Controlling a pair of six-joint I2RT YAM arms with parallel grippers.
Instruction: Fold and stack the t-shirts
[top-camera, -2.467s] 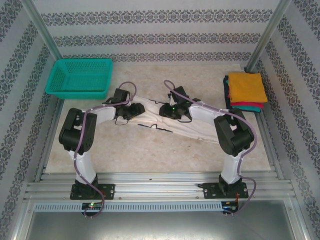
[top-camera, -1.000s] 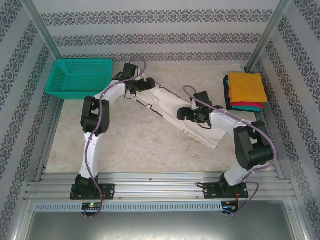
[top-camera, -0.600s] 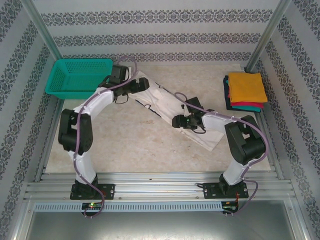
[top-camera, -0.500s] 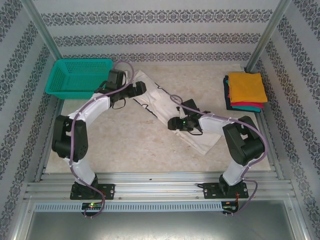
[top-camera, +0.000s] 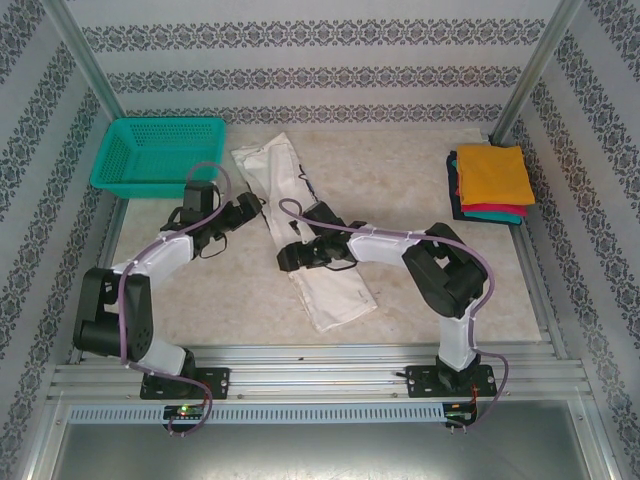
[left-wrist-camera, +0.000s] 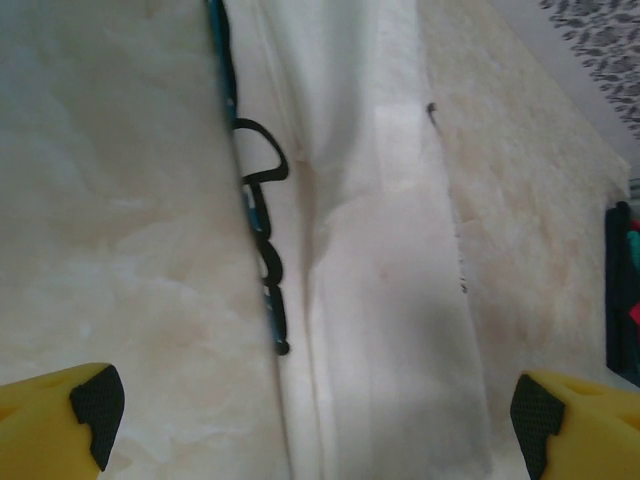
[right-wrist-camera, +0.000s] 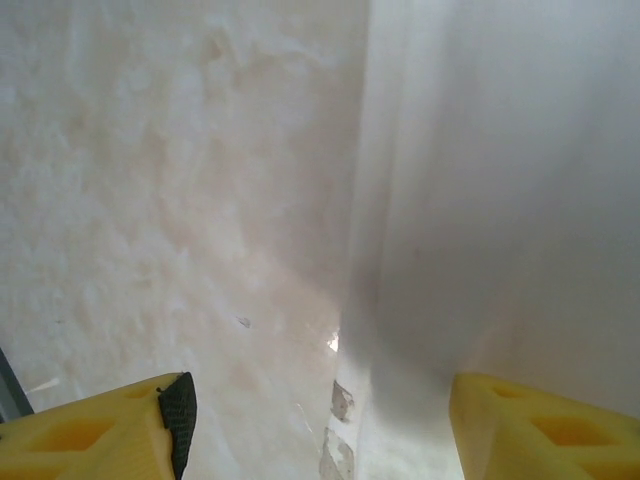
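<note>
Overhead: white t-shirt (top-camera: 325, 290) lying as a long folded strip, diagonal on the counter (top-camera: 420, 300), black lettering along one edge. Just beside its left edge, left gripper (top-camera: 248, 207); over the strip's middle, right gripper (top-camera: 290, 257). Far right, stack of folded shirts (top-camera: 492, 175), orange on top; far left, teal basket (top-camera: 160, 155). Left wrist: left gripper (left-wrist-camera: 312, 410) spread wide and empty, strip and bare counter below. Right wrist: right gripper (right-wrist-camera: 320, 420) parted, holding nothing, the shirt's folded edge running up between its fingers.
</note>
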